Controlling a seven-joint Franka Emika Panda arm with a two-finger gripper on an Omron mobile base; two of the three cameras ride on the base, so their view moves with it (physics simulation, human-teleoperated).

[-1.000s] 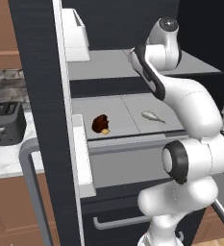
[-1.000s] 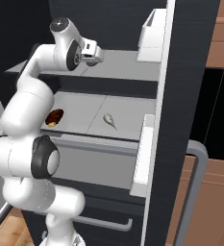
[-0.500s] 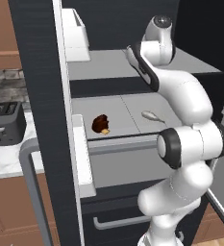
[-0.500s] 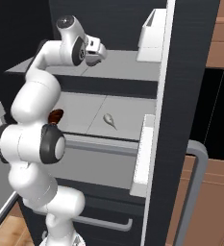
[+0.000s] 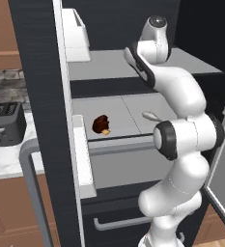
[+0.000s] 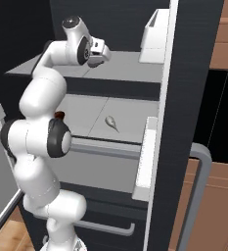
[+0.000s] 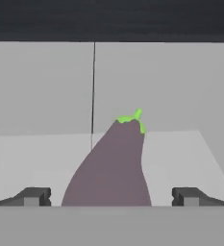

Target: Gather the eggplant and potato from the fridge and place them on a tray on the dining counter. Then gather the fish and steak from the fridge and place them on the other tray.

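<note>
Claw (image 7: 111, 197) spread wide on the upper fridge shelf (image 6: 130, 66), its two dark tips (image 7: 34, 196) standing either side of the eggplant (image 7: 114, 166), which lies lengthwise with its green stem pointing away toward the back wall. Nothing is gripped yet. The risk I see is in the closing: the purple body is rounded and tapers toward the stem, so pads that meet it off its thickest part could squeeze it forward and out, or roll it sideways on the smooth shelf. Pushing further in before closing might shove it deeper. On the lower shelf (image 5: 133, 103) the fish (image 6: 111, 122) and the steak (image 5: 101, 124) lie well apart, clear of this reach, inside the open fridge (image 5: 36, 72).
</note>
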